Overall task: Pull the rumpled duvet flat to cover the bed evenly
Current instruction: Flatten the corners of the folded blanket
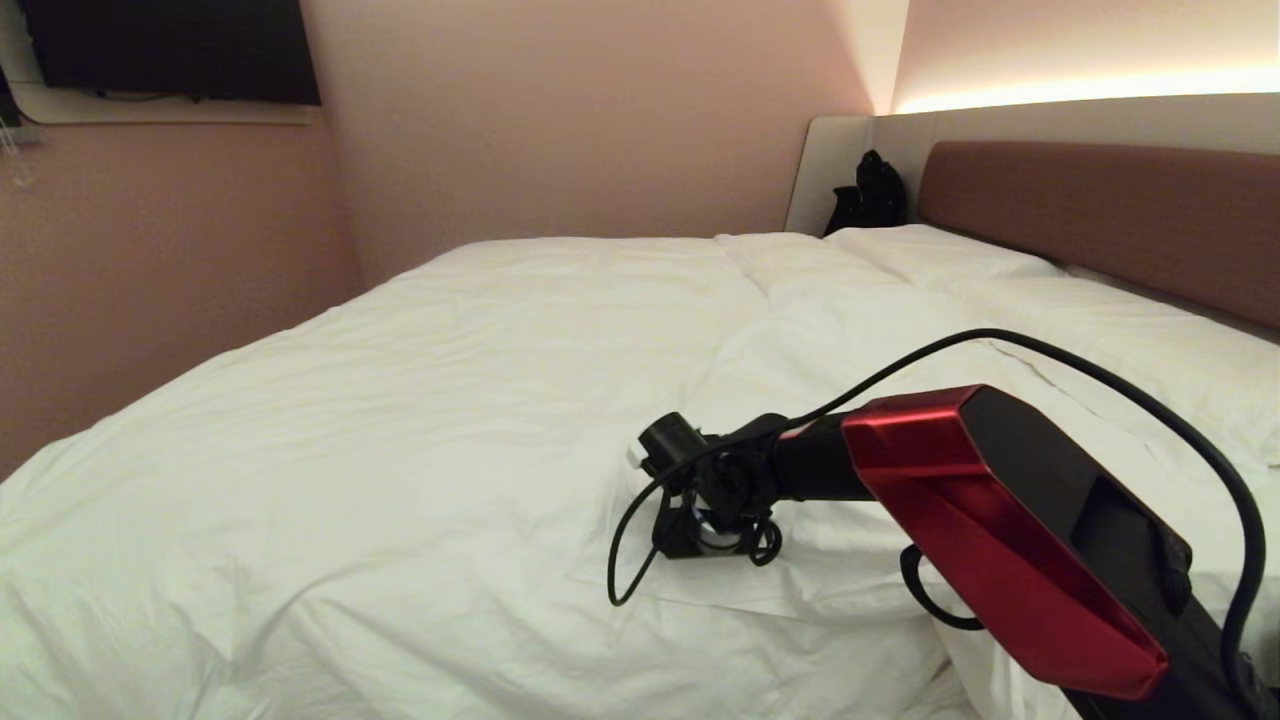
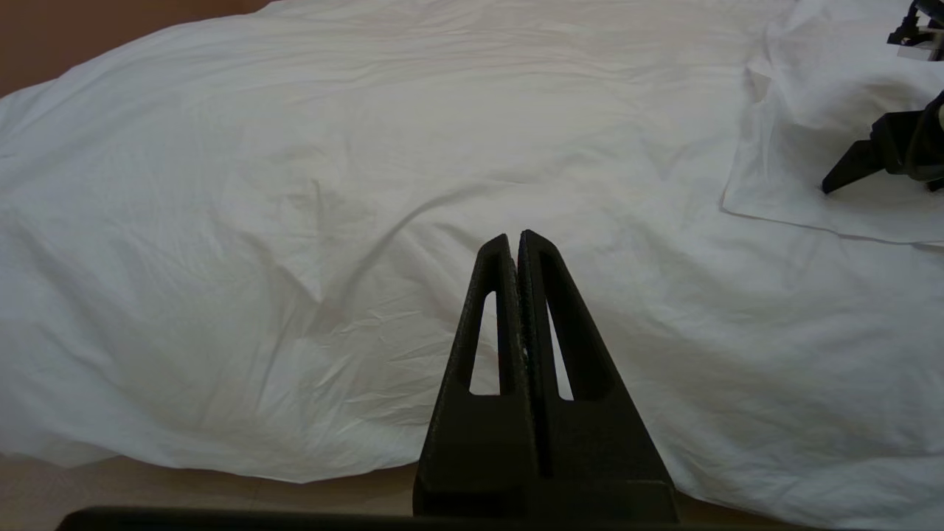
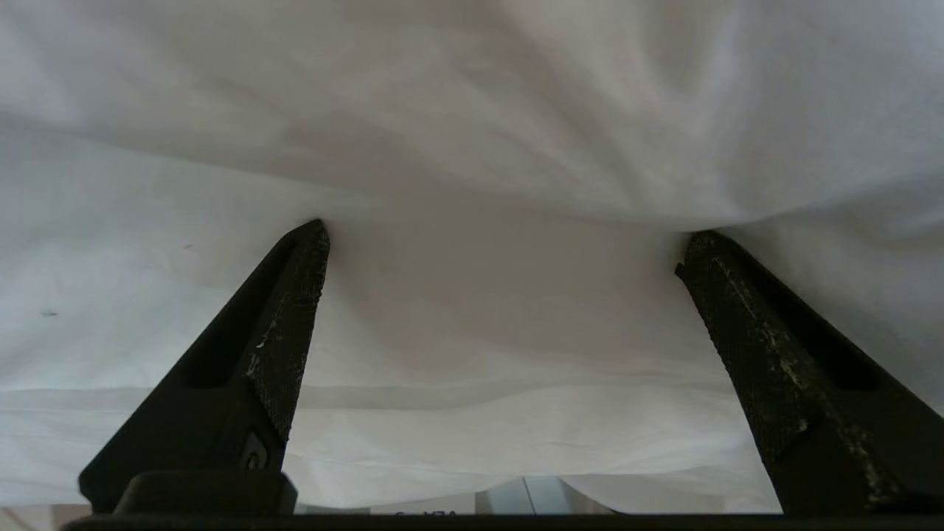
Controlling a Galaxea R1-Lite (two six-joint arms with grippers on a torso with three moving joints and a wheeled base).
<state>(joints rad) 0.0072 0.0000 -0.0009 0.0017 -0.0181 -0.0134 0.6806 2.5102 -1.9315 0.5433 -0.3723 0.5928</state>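
The white duvet (image 1: pixel 400 420) lies wrinkled over most of the bed (image 1: pixel 1100 210). A flap of it (image 1: pixel 800 575) is folded back on top near the front right. My right gripper (image 1: pixel 700 535) points down onto that flap. In the right wrist view this gripper (image 3: pixel 501 243) is open wide, both fingertips against the duvet (image 3: pixel 472 110) and nothing clamped. My left gripper (image 2: pixel 515 240) is shut and empty, parked off the bed's near side above the duvet's hanging edge (image 2: pixel 295 413). It does not show in the head view.
Two flat white pillows (image 1: pixel 940 255) (image 1: pixel 1150 330) lie by the reddish-brown headboard. A black bag (image 1: pixel 870 195) stands in the far corner. A dark screen (image 1: pixel 170 50) hangs on the left wall. Bare floor (image 2: pixel 147 487) shows below the duvet's edge.
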